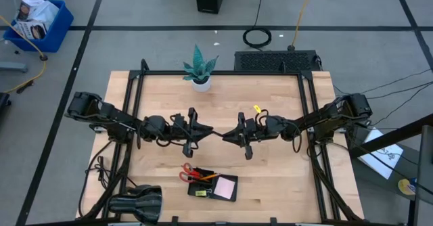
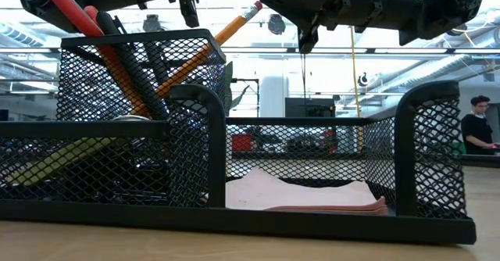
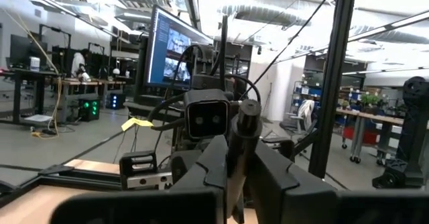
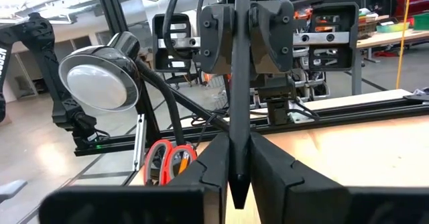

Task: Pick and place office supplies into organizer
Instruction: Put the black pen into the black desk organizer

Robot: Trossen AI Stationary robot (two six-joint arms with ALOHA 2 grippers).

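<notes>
A thin black pen (image 4: 238, 103) hangs in the air over the middle of the table, and both grippers are shut on it. My left gripper (image 1: 203, 131) and my right gripper (image 1: 231, 135) face each other there, nearly fingertip to fingertip. The black mesh organizer (image 1: 213, 185) stands near the front edge. Red-handled scissors (image 2: 74, 11), dark pens and an orange pencil (image 2: 226, 30) lean in its left compartment. A pink note pad (image 2: 305, 194) lies flat in its right compartment. A small yellow piece (image 1: 257, 108) is fixed to the cable on my right gripper. My left gripper pinches the pen's shaft (image 3: 236, 163) between its two fingers, which come roughly level from the table's left. The pen's blunt end (image 3: 249, 111) sticks out past them. The pen is clear of the table. My right gripper pinches the pen near its pointed end (image 4: 235, 184) between its two fingers, coming roughly level from the table's right. From there the shaft runs on between the left gripper's fingers (image 4: 221, 36). Nothing under the pen touches it.
A potted teal plant (image 1: 200, 72) stands at the table's far edge. A black lamp (image 1: 139, 202) lies at the near left corner. The black frame rails (image 1: 135, 111) run along both sides of the table. Bare wood shows between the arms and the organizer.
</notes>
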